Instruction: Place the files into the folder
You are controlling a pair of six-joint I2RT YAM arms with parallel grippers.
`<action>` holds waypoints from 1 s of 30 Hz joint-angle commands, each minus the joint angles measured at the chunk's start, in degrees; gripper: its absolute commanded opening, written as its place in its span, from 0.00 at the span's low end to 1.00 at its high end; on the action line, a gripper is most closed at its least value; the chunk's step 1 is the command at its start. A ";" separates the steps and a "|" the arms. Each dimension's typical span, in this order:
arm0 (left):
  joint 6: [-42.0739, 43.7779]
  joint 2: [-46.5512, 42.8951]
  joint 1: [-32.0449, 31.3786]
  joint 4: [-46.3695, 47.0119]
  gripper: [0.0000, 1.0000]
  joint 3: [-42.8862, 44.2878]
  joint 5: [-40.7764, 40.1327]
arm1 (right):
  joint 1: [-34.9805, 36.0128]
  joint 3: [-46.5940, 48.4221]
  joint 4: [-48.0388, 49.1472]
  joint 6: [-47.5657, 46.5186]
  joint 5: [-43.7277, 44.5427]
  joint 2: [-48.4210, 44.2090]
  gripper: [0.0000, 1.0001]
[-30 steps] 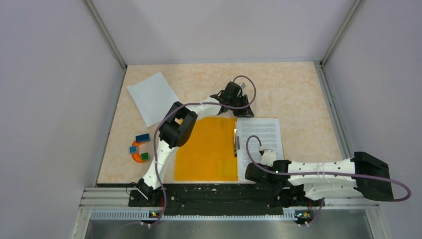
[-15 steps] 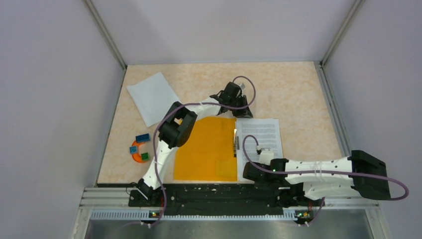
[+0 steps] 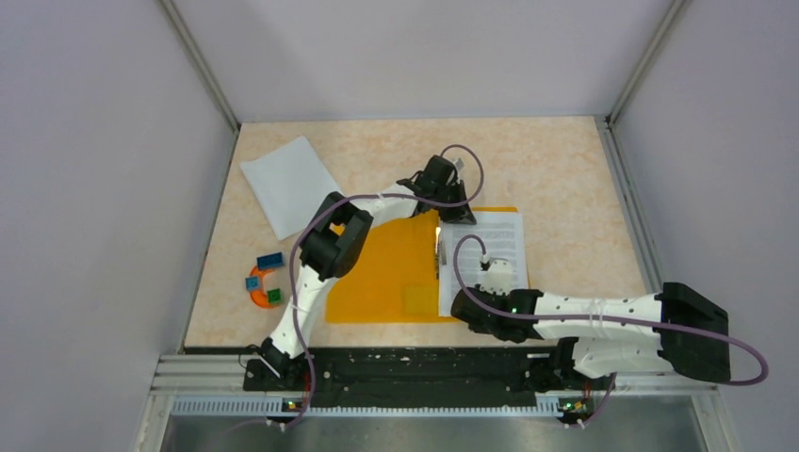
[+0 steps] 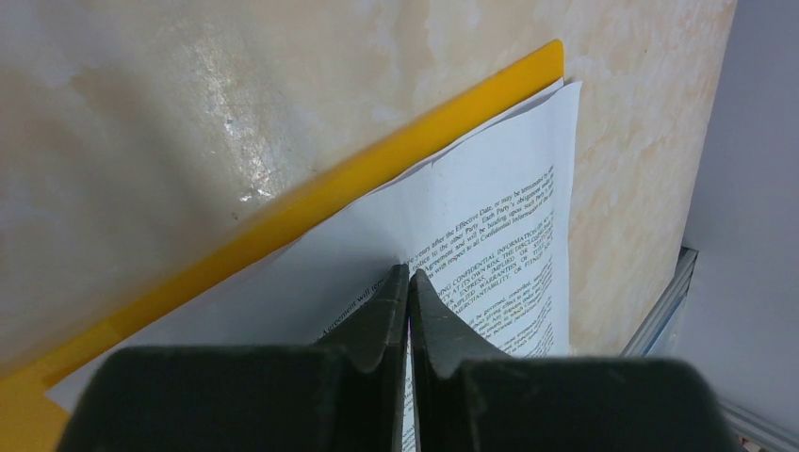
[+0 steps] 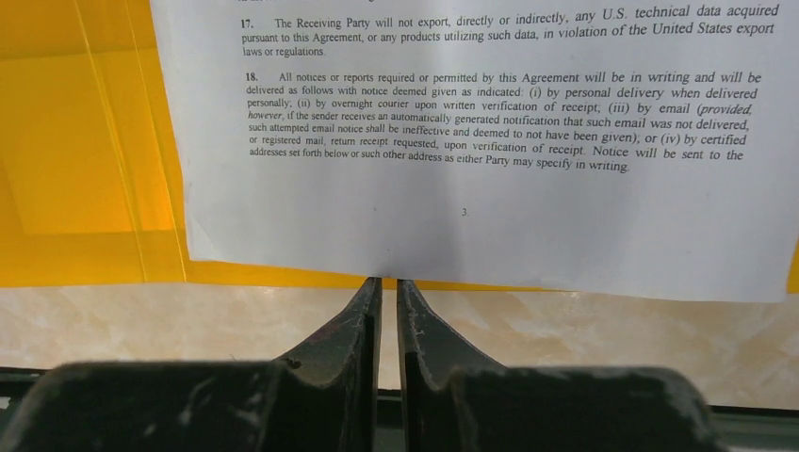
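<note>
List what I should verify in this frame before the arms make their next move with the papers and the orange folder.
1. Printed sheet lying over the folder: ok. Orange shows past its far and near edges.
2. Folder cover closed over that sheet: not ok. The text shows bare white.
3. Blank sheet in the folder: not ok. It lies apart at the far left of the table.
4. Right claw at the near edge of the text page: ok. It is shut, with its tips at that edge.
5. Left claw gripping something: cannot tell. It is shut, with its tips on the text page.
</note>
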 commanded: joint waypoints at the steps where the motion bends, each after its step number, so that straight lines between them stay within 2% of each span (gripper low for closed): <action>1: 1.16 -3.93 0.68 -0.30 0.08 0.61 1.06 | -0.84 1.63 3.42 -1.66 2.93 0.74 0.11; 8: 1.00 -4.54 2.35 -0.94 0.10 2.27 1.29 | -0.84 0.47 3.54 -3.51 -0.52 0.12 0.19; 15: 1.66 -5.00 2.96 -2.03 0.11 3.76 1.32 | -0.84 -2.39 3.54 -6.61 -4.17 -3.82 0.33; 21: 1.94 -5.62 3.26 -2.30 0.11 4.04 2.08 | -0.78 0.63 3.53 -9.67 -6.66 -6.39 0.42; 23: 2.40 -6.36 3.41 -2.64 0.15 4.75 2.65 | -0.79 3.47 3.77 -11.70 -7.49 -6.63 0.49; 26: 3.35 -9.02 4.32 -4.27 0.21 6.22 2.59 | -1.57 9.93 4.42 -16.62 -7.84 -5.18 0.67; 29: 3.45 -13.52 6.66 -5.53 0.37 6.15 1.73 | -6.17 14.68 7.88 -23.92 -11.84 -1.93 0.80; 30: 3.74 -15.27 7.69 -6.60 0.40 6.00 0.90 | -8.52 15.81 10.07 -26.29 -14.04 -1.01 0.83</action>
